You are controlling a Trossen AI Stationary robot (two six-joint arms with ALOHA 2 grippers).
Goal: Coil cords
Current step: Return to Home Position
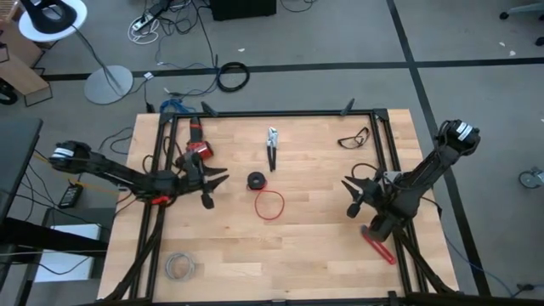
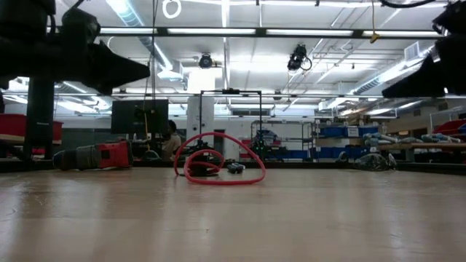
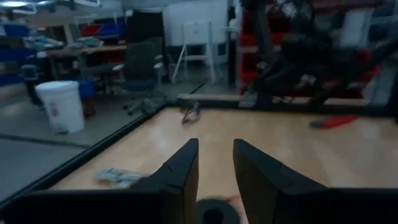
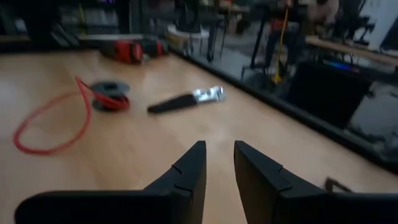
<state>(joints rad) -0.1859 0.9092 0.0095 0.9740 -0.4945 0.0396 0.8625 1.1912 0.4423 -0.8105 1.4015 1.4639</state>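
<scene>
Pliers (image 1: pixel 272 146), glasses (image 1: pixel 354 138) well to their right, grey wire bundle (image 1: pixel 178 266) nr left edge

One red wire (image 2: pixel 218 181), one spool (image 1: pixel 256 179)

The left jaws are standing slightly apart, pointing across the wooden surface (image 3: pixel 261 146). Low between them a black spool (image 3: pixel 211 213) is lying on the wood, with a trace of red wire (image 3: pixel 232 200) showing beside it. A pale blurred object (image 3: pixel 115 177) is lying near the surface's edge, and a small dark item (image 3: pixel 191 113), too blurred to name, farther on. A red tool (image 3: pixel 336 121) is lying near the other arm (image 3: pixel 292 56). A white bucket (image 3: pixel 60 106) is standing on the floor.
</scene>
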